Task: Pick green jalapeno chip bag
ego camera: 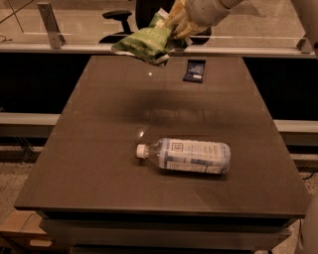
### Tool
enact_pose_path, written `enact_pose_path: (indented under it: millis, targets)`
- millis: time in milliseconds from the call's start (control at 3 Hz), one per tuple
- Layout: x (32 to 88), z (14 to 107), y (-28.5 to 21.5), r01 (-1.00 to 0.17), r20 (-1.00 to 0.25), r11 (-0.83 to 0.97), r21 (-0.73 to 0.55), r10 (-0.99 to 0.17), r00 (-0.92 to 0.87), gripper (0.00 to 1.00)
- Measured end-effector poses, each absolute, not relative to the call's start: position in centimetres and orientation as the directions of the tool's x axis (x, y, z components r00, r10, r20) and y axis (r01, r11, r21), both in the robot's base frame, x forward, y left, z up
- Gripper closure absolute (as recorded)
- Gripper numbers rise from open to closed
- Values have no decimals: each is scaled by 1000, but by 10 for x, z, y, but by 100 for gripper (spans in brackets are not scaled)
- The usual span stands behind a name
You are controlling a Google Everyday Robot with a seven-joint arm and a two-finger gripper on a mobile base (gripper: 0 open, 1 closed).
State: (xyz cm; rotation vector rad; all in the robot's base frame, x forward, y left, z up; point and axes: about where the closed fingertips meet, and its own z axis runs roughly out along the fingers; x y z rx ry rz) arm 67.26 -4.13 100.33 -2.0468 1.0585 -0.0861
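The green jalapeno chip bag (pixel 143 42) is green with white parts and a pale edge. The gripper (pixel 175 26), at the top of the view above the far edge of the table, holds the bag in the air; its fingers (pixel 180 20) are yellowish tan, and the arm (pixel 211 7) behind it is a pale cream colour. The table (pixel 94 149) is plain dark brown. The plastic bottle (pixel 186 155) is clear, with a white cap and a white label with dark print. The small flat packet (pixel 194 70) is dark blue with a little light marking.
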Motion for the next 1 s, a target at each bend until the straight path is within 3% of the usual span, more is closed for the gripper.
enact_pose_path:
  millis: [1000]
  targets:
    - [663,1033,-41,-588,-297,-294,-753,-646,703,100]
